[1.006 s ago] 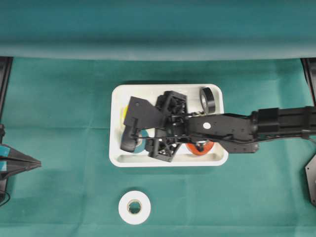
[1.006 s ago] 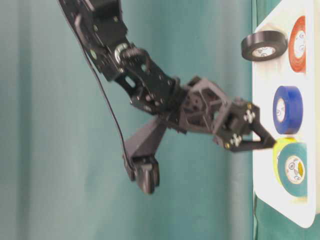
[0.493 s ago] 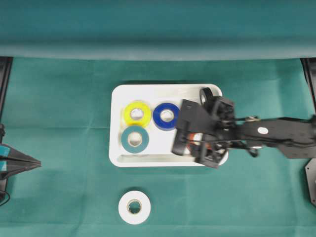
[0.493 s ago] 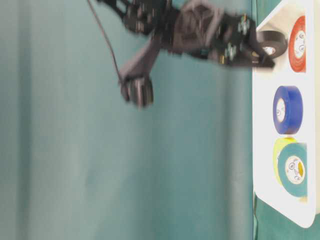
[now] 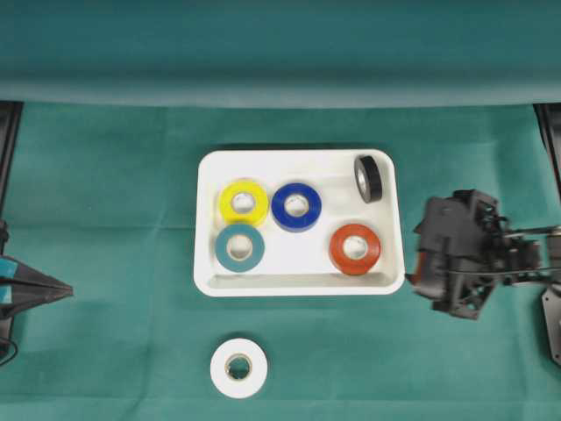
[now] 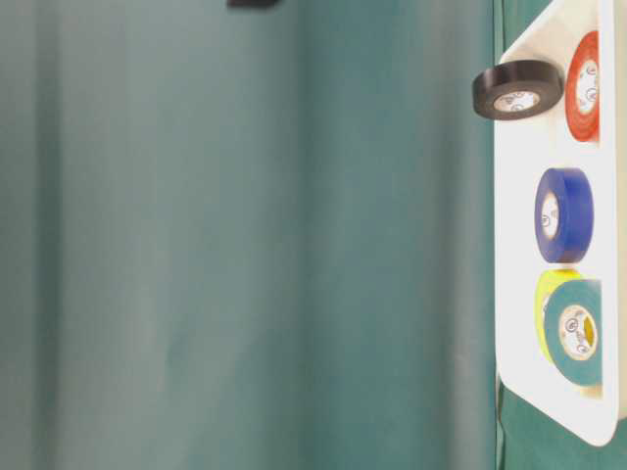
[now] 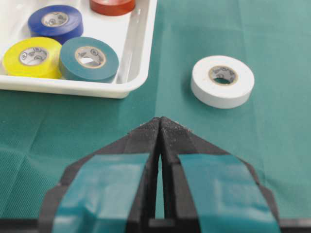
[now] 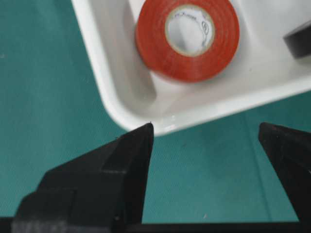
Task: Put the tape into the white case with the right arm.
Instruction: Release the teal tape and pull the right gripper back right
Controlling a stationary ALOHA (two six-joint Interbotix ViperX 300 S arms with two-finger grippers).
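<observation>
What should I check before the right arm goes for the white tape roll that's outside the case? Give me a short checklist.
1. Right gripper open and holding nothing: ok.
2. White tape roll lying flat on the cloth, nothing on top of it: ok.
3. Free floor in the white case for another roll: ok.
4. Left gripper shut and apart from the roll: ok.
5. Black roll on edge near the case's corner, stable: cannot tell.
</observation>
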